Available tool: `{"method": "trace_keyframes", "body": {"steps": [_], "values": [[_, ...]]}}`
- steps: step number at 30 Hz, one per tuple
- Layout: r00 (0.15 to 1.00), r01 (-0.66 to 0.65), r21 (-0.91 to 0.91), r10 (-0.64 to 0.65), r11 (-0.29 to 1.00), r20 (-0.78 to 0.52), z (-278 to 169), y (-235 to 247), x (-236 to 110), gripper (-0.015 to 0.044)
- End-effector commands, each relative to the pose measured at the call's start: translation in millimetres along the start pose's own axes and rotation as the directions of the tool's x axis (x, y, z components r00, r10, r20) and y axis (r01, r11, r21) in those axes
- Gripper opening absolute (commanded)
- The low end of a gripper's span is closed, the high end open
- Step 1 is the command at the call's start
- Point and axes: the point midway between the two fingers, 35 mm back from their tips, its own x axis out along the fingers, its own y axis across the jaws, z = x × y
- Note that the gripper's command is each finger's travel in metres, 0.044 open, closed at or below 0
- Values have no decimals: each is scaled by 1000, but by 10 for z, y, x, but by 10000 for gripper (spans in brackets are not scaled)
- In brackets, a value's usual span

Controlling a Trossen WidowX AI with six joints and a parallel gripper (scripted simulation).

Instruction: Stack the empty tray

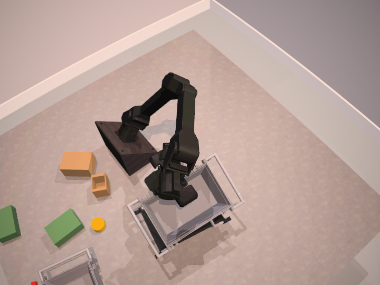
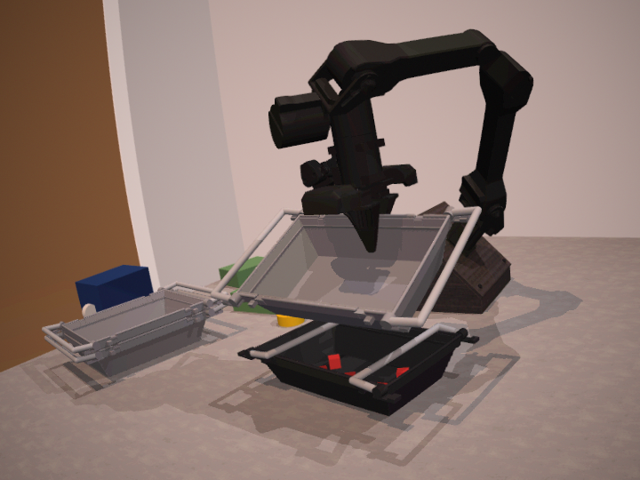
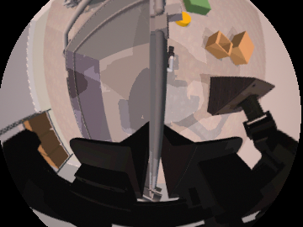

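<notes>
My gripper (image 2: 369,243) (image 1: 183,201) (image 3: 154,124) is shut on the long wall of the empty grey tray (image 2: 433,260) (image 1: 215,183) (image 3: 107,86) and holds it in the air. The tray is tilted, its near rim lower than its far rim, and its two white bars stick out over its ends. It hangs right above the black loaded tray (image 2: 320,380) (image 1: 151,230), apart from it. Red blocks (image 2: 334,361) lie inside the black tray. Its two white bars (image 2: 294,338) (image 2: 397,351) lie in across its top. In the top view the grey tray hides most of the black tray.
A second grey tray (image 2: 129,335) (image 1: 46,271) stands at the left, with a blue box (image 2: 113,284) behind it. Green blocks (image 1: 63,227) (image 1: 9,223), a yellow disc (image 1: 98,224) and orange boxes (image 1: 76,163) (image 1: 100,184) lie to the left. The arm's dark wedge base (image 1: 132,156) (image 2: 476,278) stands behind.
</notes>
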Motion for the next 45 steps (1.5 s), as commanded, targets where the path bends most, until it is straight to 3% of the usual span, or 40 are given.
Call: {"method": "trace_keyframes", "body": {"steps": [1, 45], "values": [[1000, -31, 55, 30, 998, 8, 69, 33, -98, 0], [1000, -31, 98, 30, 995, 6, 107, 54, -102, 0]]}}
